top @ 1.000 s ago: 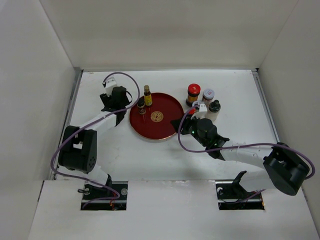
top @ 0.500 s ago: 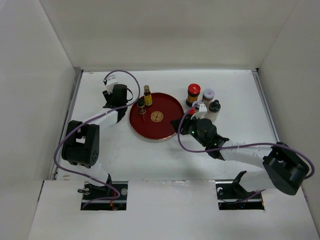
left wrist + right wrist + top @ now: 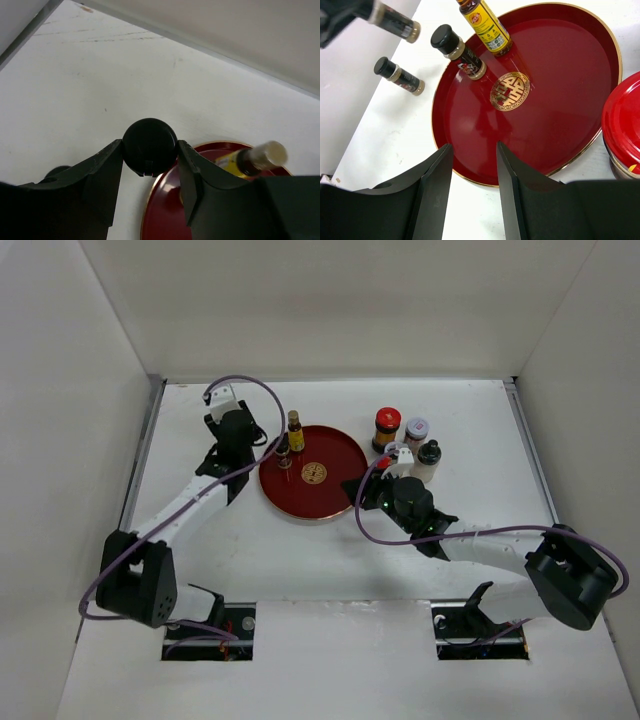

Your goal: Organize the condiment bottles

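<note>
Since a second ago the left jaws are closing, and they are now clamping the black cap of a slim bottle (image 3: pixel 150 144) just off the tray's (image 3: pixel 162 205) left rim. The right jaws are hanging apart and empty over the tray's right edge, unchanged. Two bottles are standing on the tray; the yellow-labelled one (image 3: pixel 485 24) is carrying print too small for us to read. Another bottle (image 3: pixel 400 75) is standing on the tabletop (image 3: pixel 395 145). A gold emblem (image 3: pixel 509 91) is marking the tray's centre.
</note>
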Motion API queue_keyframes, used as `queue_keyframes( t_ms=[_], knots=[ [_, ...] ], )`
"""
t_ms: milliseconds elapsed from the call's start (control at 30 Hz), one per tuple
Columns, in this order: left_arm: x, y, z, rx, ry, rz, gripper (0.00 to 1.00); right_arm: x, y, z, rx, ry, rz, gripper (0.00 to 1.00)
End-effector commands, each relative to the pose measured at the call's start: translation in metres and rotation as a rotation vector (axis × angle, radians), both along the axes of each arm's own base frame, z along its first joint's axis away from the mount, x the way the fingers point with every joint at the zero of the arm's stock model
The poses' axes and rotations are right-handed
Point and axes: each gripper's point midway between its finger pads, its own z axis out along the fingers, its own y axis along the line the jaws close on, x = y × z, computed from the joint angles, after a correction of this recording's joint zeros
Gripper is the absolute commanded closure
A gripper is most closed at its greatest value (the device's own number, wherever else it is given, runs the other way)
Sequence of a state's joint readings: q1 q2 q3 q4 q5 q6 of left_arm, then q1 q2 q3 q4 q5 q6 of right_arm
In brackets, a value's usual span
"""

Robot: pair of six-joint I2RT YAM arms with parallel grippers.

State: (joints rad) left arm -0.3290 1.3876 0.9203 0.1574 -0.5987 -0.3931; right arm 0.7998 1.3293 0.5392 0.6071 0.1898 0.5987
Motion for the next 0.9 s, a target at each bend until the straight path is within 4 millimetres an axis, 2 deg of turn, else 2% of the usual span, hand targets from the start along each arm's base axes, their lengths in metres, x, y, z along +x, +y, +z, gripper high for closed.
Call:
queue_keyframes(
  t_ms=[0,233,400,733,867],
  knots=[
    [-0.019,-0.009,0.004,-0.015,-0.023,-0.024,0.71,0.002,0.007,0.024,0.058,-0.052,0.012,0.54],
    [-0.047,-0.050,-0.024,-0.028,0.051,-0.130,0.71,0.002,0.008,0.023,0.055,-0.050,0.013,0.54],
    [-0.049,-0.068,-0.042,-0.042,0.085,-0.169,0.71,0.002,0.006,0.025,0.058,-0.057,0.007,0.54],
    [-0.049,-0.081,-0.085,-0.017,0.164,-0.165,0.69,0.003,0.006,0.026,0.051,-0.060,0.006,0.54],
    [-0.052,-0.084,-0.089,-0.024,0.168,-0.165,0.59,0.002,0.007,0.023,0.051,-0.051,0.009,0.54]
  ],
)
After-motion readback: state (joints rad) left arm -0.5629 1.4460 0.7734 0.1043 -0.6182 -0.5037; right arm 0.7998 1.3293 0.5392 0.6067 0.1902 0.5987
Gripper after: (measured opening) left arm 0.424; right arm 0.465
